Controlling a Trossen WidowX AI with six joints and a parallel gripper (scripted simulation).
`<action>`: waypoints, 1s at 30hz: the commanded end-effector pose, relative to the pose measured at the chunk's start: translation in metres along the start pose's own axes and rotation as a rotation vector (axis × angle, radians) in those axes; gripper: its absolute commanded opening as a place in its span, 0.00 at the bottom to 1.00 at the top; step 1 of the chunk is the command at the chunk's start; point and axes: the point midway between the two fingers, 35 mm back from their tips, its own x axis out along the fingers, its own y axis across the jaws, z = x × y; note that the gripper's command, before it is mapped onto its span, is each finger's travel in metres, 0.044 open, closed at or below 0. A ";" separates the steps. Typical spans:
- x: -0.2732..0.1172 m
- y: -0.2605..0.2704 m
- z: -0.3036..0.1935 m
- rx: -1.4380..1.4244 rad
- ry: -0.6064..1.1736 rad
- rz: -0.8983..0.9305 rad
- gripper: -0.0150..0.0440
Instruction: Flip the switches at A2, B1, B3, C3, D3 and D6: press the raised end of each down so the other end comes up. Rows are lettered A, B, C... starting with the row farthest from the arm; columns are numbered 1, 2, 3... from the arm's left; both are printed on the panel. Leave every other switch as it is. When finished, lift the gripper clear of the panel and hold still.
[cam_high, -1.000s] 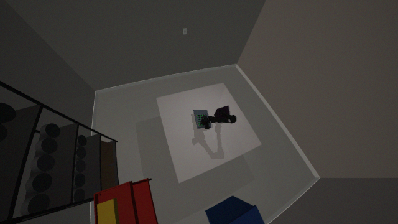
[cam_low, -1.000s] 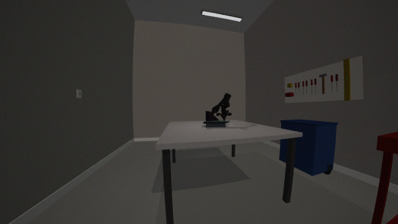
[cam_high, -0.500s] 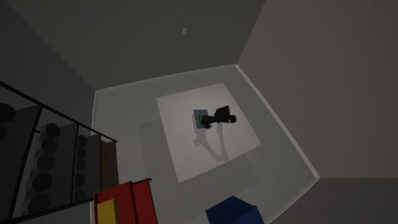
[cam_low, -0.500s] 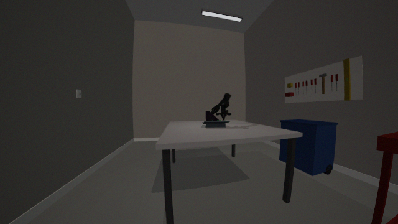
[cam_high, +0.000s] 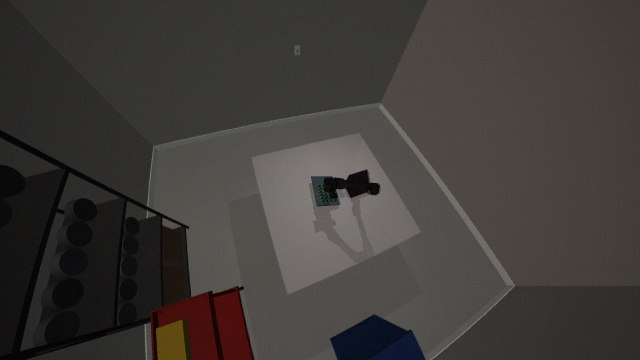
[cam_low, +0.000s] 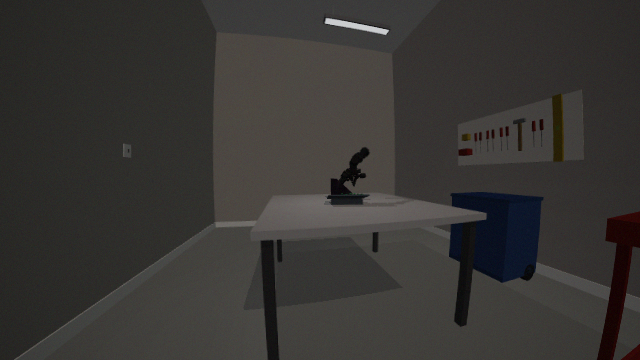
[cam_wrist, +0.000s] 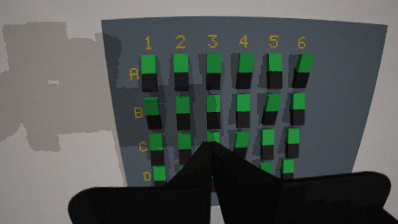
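Note:
The blue-grey panel (cam_high: 316, 179) (cam_low: 347, 200) (cam_wrist: 340, 75) carries rows of switches with green far halves and black near halves. My gripper (cam_low: 354, 185) (cam_wrist: 209, 148) is shut and empty. Its tips are above the panel and, in the wrist view, cover the near half of C3 (cam_wrist: 213, 136). A2 (cam_wrist: 181, 71), B1 (cam_wrist: 152, 113) and B3 (cam_wrist: 213, 111) show whole. D6 (cam_wrist: 287, 168) shows at the right above the finger body. D3 is almost wholly hidden behind the fingers. Which ends are raised is hard to tell from this angle.
The panel lies on the white table (cam_high: 280, 240) (cam_low: 300, 220) in front of the arm's base (cam_high: 358, 184). Neighbouring switches B2 (cam_wrist: 183, 112), C2 (cam_wrist: 184, 140) and C4 (cam_wrist: 241, 140) stand close around the tips. A blue bin (cam_high: 375, 340) (cam_low: 495, 235) stands on the floor.

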 end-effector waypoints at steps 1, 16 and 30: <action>0.002 -0.012 -0.005 0.001 0.011 0.006 0.25; 0.047 -0.011 -0.007 0.001 -0.015 0.009 0.25; 0.061 -0.011 -0.007 0.001 -0.015 0.009 0.25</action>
